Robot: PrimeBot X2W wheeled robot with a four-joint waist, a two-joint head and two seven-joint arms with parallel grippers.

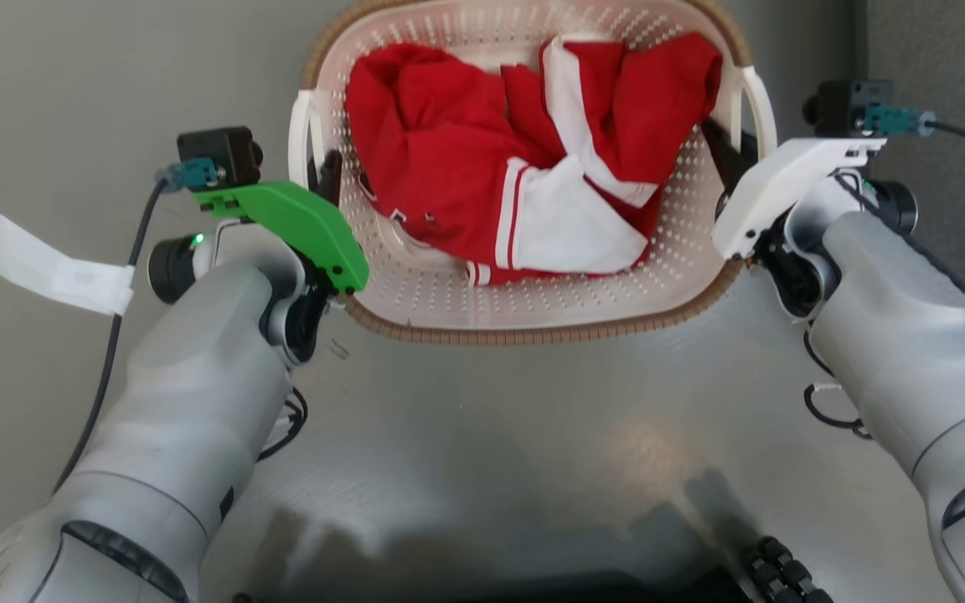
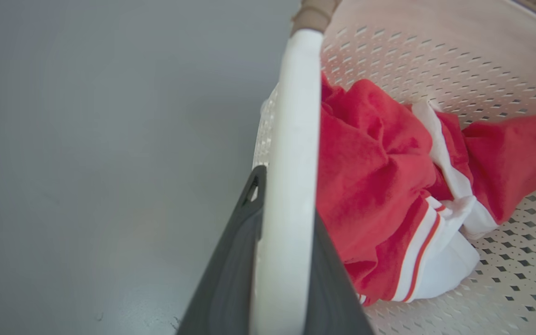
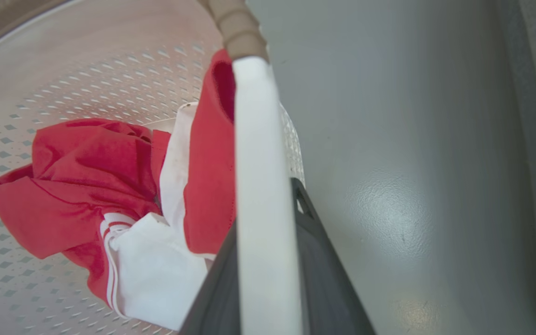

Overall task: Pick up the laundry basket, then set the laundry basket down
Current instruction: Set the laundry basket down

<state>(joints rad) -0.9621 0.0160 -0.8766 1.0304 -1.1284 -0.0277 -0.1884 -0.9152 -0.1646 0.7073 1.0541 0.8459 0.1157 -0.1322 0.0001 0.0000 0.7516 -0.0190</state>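
cream perforated laundry basket (image 1: 449,293), brown woven rim

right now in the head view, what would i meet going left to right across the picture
white paper tag → left gripper → red and white garment, lying in the laundry basket → right gripper

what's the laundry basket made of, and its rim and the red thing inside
The laundry basket looks like moulded plastic, cream-white and matte, with regular holes in its wall. Its brown rim has a woven look but is probably plastic too. The red and white garment is soft cloth, judging by its folds and slightly fuzzy surface.
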